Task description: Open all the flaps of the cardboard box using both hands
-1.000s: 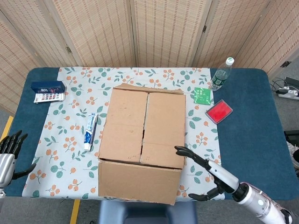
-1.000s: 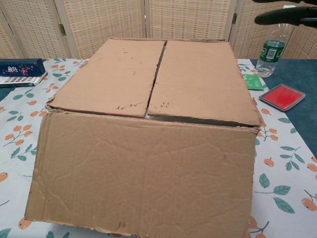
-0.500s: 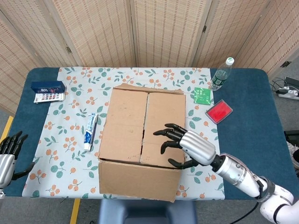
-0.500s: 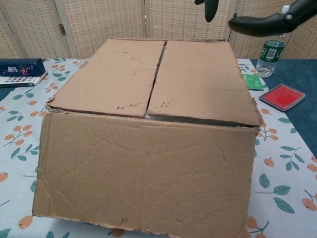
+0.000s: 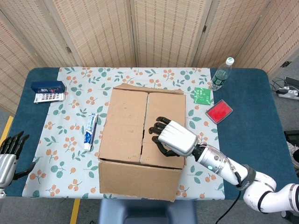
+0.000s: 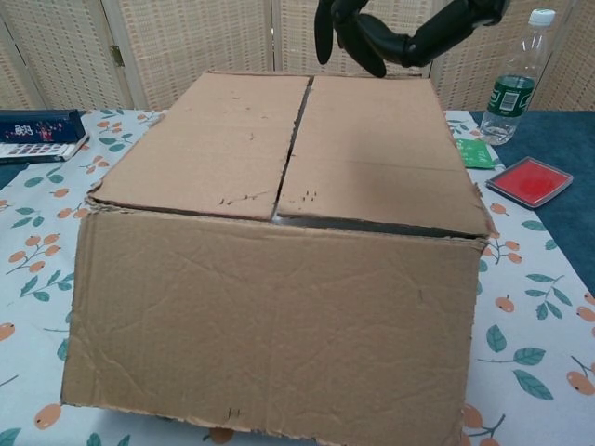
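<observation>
The cardboard box (image 5: 140,140) (image 6: 279,242) stands in the middle of the flowered cloth, its two top flaps lying flat and meeting at a centre seam (image 5: 145,126). The near flap hangs down the front side (image 6: 270,325). My right hand (image 5: 174,137) (image 6: 400,32) hovers above the right top flap, close to the seam, fingers spread and slightly curled, holding nothing. My left hand (image 5: 8,156) is low at the table's left edge, far from the box, fingers apart and empty.
A toothpaste tube (image 5: 90,130) lies left of the box. A blue paint box (image 5: 48,91) sits at the far left. A water bottle (image 5: 220,74), a green packet (image 5: 202,95) and a red case (image 5: 218,111) lie to the right of the box.
My right hand has come down from the table's near right edge and moved left over the box top, ending near the centre seam. The left hand has barely moved.
</observation>
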Robot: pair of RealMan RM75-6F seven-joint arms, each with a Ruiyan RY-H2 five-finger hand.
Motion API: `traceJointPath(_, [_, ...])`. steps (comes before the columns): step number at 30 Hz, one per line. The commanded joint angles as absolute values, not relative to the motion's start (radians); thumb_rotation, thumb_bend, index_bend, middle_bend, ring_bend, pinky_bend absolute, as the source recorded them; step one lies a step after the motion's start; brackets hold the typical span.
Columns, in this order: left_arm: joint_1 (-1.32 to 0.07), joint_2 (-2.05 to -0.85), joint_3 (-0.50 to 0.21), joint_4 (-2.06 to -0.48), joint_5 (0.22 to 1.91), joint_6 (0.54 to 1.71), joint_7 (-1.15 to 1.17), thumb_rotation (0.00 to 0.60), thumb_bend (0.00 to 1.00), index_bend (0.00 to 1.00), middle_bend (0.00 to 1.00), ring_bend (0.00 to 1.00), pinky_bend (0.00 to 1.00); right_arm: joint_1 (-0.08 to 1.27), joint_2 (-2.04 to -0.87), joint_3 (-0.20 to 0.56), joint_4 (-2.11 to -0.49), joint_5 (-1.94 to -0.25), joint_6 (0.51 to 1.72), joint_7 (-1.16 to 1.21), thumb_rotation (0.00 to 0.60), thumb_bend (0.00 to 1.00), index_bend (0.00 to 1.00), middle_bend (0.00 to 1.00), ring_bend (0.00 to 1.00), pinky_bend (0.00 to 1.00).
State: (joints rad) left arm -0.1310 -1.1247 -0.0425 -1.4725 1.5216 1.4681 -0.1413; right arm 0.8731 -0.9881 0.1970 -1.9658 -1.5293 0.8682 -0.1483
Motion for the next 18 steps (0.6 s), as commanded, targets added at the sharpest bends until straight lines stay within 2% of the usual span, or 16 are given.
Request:
traceJointPath(1, [-0.131, -1.125, -0.042, -1.472, 1.522, 1.467, -0.142, 0.6, 0.36, 0.0, 0.0, 0.0, 0.0, 0.9, -1.001, 0.218, -1.966, -1.487, 0.838, -0.202, 0.341, 0.8, 0.63, 0.34, 0.3, 0.2])
traceJointPath(6, [-0.133, -1.127, -0.039, -1.471, 1.527, 1.465, -0.139, 0.6, 0.36, 0.0, 0.0, 0.0, 0.0, 0.916, -1.041, 0.216, -1.937, -1.456, 0.821, -0.225, 0.331, 0.8, 0.61, 0.31, 0.3, 0.2])
traceJointPath(14, [-0.134, -1.126, -0.037, -1.47, 1.53, 1.464, -0.147, 0.6, 0.36, 0.0, 0.0, 0.0, 0.0, 0.936, -1.099, 0.194, -1.873, -1.467, 0.801, -0.244, 0.328, 0.8, 0.39, 0.22, 0.23, 0.17])
traceJointPath(18, [-0.133, -1.124, -0.038, -1.468, 1.529, 1.467, -0.153, 0.6, 0.36, 0.0, 0.0, 0.0, 0.0, 0.951, -1.125, 0.19, -1.854, -1.464, 0.788, -0.265, 0.314, 0.8, 0.37, 0.19, 0.21, 0.15])
